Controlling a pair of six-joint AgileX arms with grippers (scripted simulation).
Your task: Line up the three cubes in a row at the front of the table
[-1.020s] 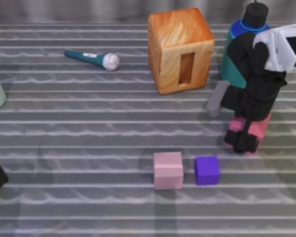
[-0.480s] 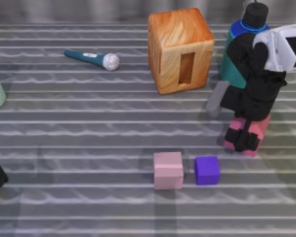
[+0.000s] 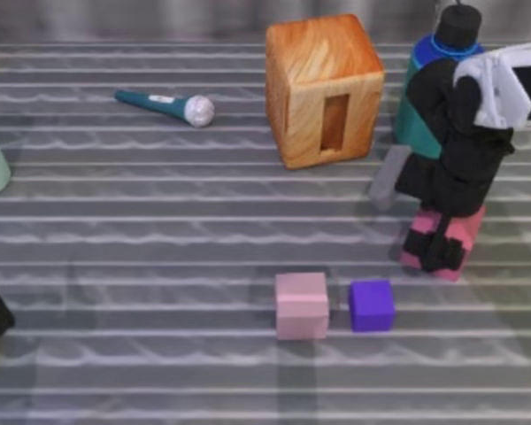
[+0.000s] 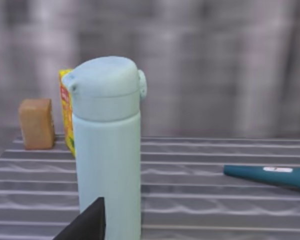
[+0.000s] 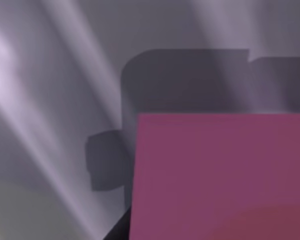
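The right pincer (image 3: 436, 251) stays clamped on the hot pink cube (image 3: 465, 232), which has risen slightly off the worktop (image 3: 159, 354) over the last second, behind and to the right of the purple cube (image 3: 372, 305). The pale pink cube (image 3: 302, 305) sits just beside the purple one. The lift is underway, I judge; placement in the row remains. The left pincer (image 4: 87, 225) is parked at the left edge, its opening hidden.

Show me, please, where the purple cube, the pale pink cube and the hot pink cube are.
purple cube (image 3: 372, 305), top view, top face.
pale pink cube (image 3: 301, 304), top view, top face.
hot pink cube (image 3: 466, 228), top view, bare right part beside the right gripper.
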